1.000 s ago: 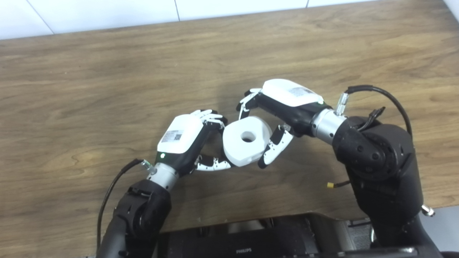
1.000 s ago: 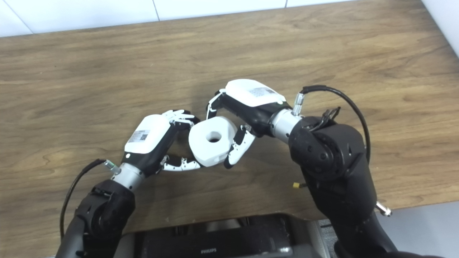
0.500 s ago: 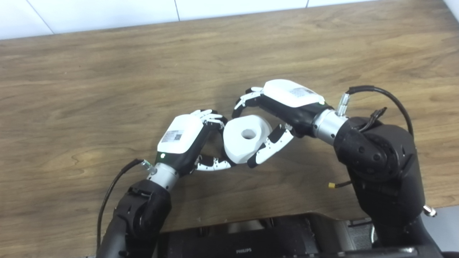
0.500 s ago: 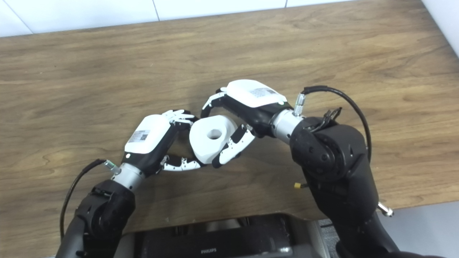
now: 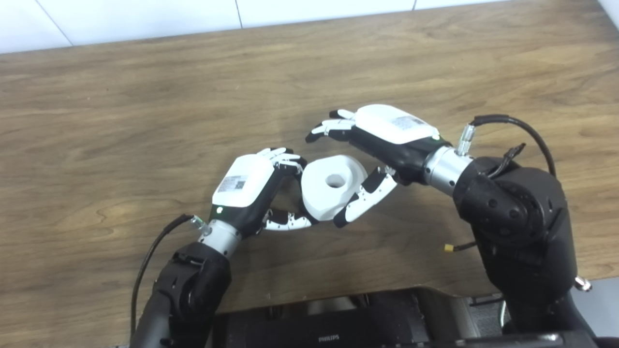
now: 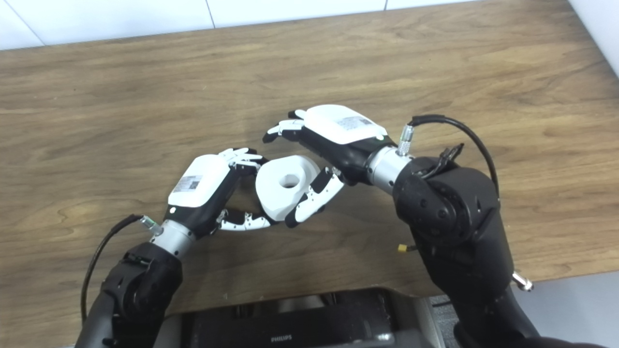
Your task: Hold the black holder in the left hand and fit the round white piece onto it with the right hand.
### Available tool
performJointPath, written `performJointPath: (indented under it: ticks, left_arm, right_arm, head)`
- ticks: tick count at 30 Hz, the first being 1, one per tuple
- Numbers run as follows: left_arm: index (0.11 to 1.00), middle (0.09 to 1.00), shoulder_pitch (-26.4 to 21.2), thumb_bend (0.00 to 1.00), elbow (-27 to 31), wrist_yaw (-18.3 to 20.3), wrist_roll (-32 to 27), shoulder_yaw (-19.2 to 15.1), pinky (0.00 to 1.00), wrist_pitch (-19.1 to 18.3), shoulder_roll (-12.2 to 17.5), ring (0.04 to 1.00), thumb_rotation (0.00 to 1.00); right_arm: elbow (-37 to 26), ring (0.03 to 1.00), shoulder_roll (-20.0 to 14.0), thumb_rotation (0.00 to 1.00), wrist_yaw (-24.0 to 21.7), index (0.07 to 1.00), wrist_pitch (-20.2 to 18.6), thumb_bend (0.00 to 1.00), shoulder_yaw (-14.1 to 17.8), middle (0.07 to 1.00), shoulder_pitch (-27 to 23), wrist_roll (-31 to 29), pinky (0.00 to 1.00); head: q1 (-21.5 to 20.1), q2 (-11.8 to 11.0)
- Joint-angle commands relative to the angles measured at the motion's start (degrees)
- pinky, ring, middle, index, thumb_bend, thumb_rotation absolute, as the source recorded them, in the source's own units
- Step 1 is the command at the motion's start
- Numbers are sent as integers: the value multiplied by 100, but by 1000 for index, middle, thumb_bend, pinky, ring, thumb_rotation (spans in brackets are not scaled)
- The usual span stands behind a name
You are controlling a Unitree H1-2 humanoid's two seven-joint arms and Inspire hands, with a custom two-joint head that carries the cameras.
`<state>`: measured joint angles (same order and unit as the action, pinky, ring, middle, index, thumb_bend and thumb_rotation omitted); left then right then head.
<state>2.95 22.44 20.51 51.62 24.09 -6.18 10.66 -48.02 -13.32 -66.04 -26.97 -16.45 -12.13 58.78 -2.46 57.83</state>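
The round white piece [image 5: 332, 188] is a thick ring with a central hole, tilted, hole facing up toward the cameras; the black holder is hidden behind it.

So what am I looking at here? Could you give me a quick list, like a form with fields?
Setting: wooden table, seen from the robot's head
White piece: round white piece with a hole in the middle, between both hands
Left hand: left hand closed at the piece's left side
Black holder: hidden, cannot tell where it sits
Right hand: right hand open, upper fingers spread clear of the piece, thumb alongside its right edge
Wall: white, behind the table
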Motion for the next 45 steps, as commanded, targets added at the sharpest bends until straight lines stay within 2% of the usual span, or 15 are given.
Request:
performJointPath:
  ticks: [1,12,18,19,20,23,27,28,31,41,45]
  left_arm:
    - [484,795,33,524,2,194,6,39,896,-97,32,889,52]
    - [487,789,27,524,-6,211,48,40,885,-117,34,882,56]
    - [494,807,-33,524,97,626,184,106,897,-356,65,894,66]
    - [576,810,-47,709,110,711,213,119,904,-403,72,898,96]
    - [641,814,-62,832,121,787,229,134,910,-426,86,903,125]
    - [760,834,-100,945,153,1002,217,176,932,-481,133,918,186]
    - [866,876,-155,986,227,1460,140,209,972,-742,161,956,204]
    - [924,899,-169,996,254,1570,105,215,986,-800,171,970,212]
    - [988,925,-205,1000,299,1783,73,236,986,-901,213,975,234]
    - [1000,976,-291,1000,386,2129,-20,238,1000,-1118,266,990,257]
    - [1000,983,-350,1000,552,2155,-162,74,999,-1212,275,997,261]
  right_arm:
    - [-267,993,-67,392,-670,883,11,1000,63,930,-236,-44,986]
    - [-428,999,-200,425,-672,903,5,1000,176,944,-369,-182,990]
    - [-462,992,-286,444,-672,901,5,1000,209,941,-406,-248,983]
    - [-464,992,-293,448,-672,902,5,1000,224,942,-409,-269,983]
    - [-468,993,-301,450,-672,904,5,1000,244,943,-411,-294,983]
    - [-478,994,-309,451,-672,906,5,1000,307,942,-420,-331,984]
    - [-456,988,-322,444,-672,900,6,1000,332,935,-476,-339,973]
    - [-456,988,-338,444,-671,896,6,1000,334,934,-491,-363,973]
    - [-439,987,-364,452,-671,893,7,1000,326,931,-511,-399,975]
    - [-402,980,-368,453,-671,887,7,1000,381,925,-534,-440,969]
    - [-370,978,-389,446,-671,888,5,1000,442,925,-526,-482,970]
  head:
    - [-4,5]
    - [25,-29]
    - [32,-35]
    - [26,-54]
    - [26,-54]
    - [26,-54]
    - [27,-70]
    - [27,-70]
    - [51,-82]
    - [41,-82]
    - [123,-114]
